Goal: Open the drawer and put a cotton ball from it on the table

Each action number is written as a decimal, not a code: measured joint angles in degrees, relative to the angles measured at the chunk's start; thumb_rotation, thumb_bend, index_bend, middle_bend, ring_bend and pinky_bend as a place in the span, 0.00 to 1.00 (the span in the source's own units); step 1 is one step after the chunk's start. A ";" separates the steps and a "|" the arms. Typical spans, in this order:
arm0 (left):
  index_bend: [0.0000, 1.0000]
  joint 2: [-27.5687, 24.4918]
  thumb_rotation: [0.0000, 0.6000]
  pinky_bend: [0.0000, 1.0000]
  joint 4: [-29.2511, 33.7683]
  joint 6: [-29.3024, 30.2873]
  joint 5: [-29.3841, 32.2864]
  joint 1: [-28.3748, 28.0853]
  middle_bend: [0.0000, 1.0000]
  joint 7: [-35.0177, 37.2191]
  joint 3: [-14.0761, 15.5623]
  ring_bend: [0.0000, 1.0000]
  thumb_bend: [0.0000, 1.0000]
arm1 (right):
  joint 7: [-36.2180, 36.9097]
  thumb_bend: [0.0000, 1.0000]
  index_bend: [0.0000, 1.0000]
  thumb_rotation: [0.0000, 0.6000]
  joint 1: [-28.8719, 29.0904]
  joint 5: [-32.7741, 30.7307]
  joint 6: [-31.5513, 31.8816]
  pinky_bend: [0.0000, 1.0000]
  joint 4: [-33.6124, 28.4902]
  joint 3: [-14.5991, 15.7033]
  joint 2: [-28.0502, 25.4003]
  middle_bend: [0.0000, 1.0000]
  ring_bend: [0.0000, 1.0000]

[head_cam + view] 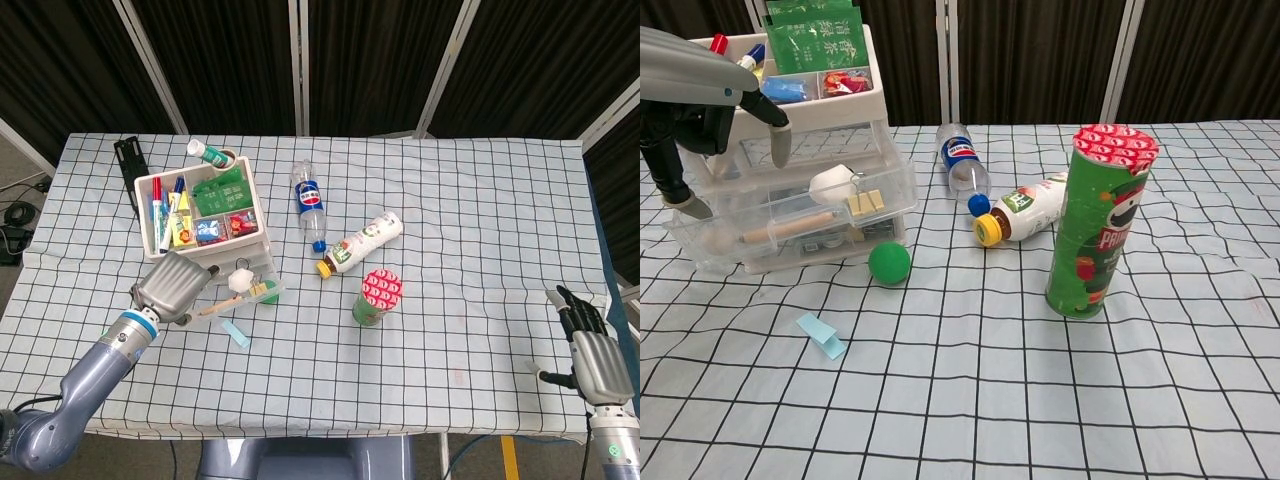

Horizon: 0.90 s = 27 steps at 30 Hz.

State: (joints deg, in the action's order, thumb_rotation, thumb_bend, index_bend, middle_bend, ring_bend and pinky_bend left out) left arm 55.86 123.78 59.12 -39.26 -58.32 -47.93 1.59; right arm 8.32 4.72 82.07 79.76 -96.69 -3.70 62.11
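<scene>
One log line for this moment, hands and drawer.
left hand: open, over clear plastic drawer | drawer: pulled out | right hand: open, idle at table edge
</scene>
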 measured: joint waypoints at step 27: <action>0.27 1.45 1.00 0.81 -5.38 -4.89 -2.26 -0.70 0.98 4.14 -0.06 0.89 0.00 | -0.67 0.04 0.00 1.00 0.45 -1.36 -0.76 0.00 1.46 -0.55 1.25 0.00 0.00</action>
State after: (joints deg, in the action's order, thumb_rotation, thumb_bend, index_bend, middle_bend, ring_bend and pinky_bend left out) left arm 57.30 118.40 54.22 -41.52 -59.02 -43.79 1.54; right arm 7.65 5.16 80.72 79.00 -95.23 -4.25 63.37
